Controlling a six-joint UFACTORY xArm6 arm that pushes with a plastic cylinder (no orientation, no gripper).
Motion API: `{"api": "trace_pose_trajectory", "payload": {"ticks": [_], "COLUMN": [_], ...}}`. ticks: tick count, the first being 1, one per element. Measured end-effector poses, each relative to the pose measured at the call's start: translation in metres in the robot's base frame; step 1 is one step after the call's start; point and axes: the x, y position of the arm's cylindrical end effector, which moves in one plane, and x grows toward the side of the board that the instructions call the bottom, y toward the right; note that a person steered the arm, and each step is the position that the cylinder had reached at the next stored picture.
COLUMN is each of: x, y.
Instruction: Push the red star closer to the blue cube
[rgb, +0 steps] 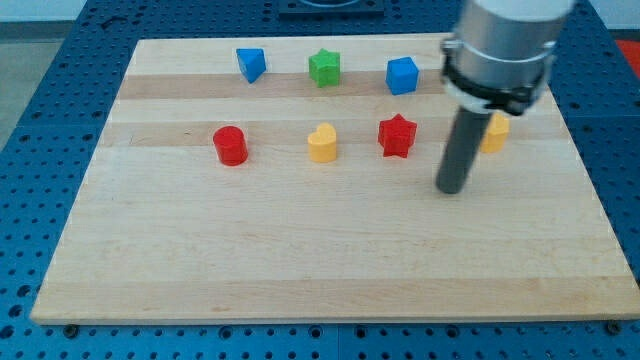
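Note:
The red star (397, 135) lies on the wooden board, right of centre. The blue cube (402, 75) sits straight above it, towards the view's top, with a clear gap between them. My tip (452, 188) rests on the board to the right of the red star and a little below it, not touching any block. The dark rod rises from it to the grey arm at the view's top right.
A blue wedge-like block (250, 64) and a green star (324, 67) sit in the top row. A red cylinder (231, 145) and a yellow heart (322, 142) lie left of the red star. A yellow block (495, 132) is partly hidden behind the rod. The wooden board (300, 260) rests on a blue pegboard.

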Motion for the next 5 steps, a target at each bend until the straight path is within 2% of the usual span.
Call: {"api": "trace_pose_trajectory", "payload": {"ticks": [1, 2, 3, 4, 5], "x": [-0.002, -0.015, -0.056, -0.079, -0.087], "y": [-0.038, -0.033, -0.044, -0.046, -0.046]}}
